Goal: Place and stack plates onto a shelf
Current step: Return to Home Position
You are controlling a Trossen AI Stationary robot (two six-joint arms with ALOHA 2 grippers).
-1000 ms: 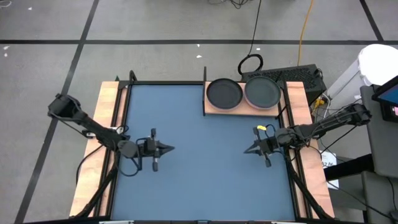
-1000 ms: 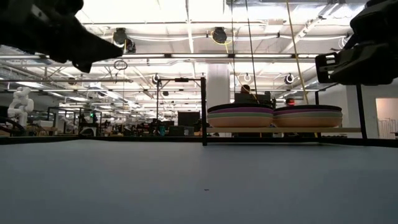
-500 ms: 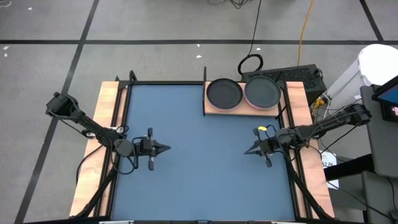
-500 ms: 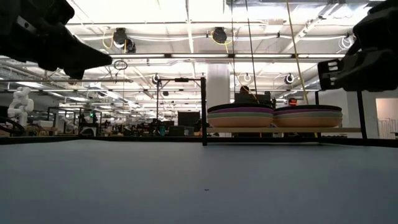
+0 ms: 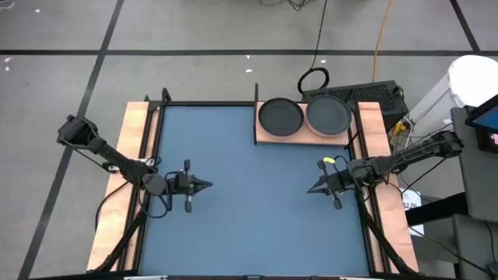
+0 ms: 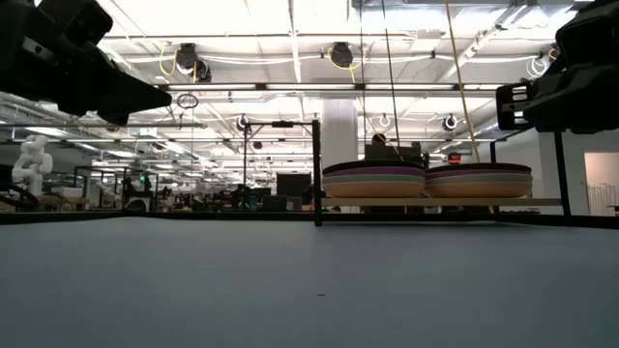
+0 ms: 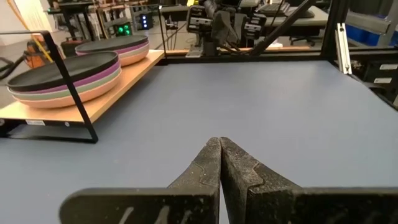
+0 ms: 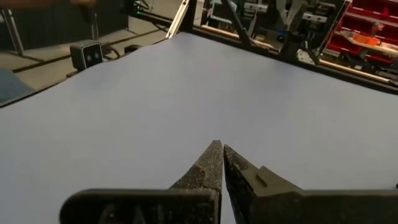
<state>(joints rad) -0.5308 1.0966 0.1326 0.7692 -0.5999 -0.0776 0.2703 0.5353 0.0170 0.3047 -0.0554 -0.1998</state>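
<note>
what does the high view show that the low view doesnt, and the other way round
Only the high view: the dark top plates of the left stack and right stack, the shelf outline, and the left pincer and right pincer facing each other over the blue mat.
Only the low view: coloured plates layered under each top, and the room behind.
Both: two stacks side by side on the shelf.

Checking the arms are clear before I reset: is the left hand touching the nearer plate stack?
Apart. The high view shows the left hand over the blue mat, with bare mat between it and the stack on the shelf.
</note>
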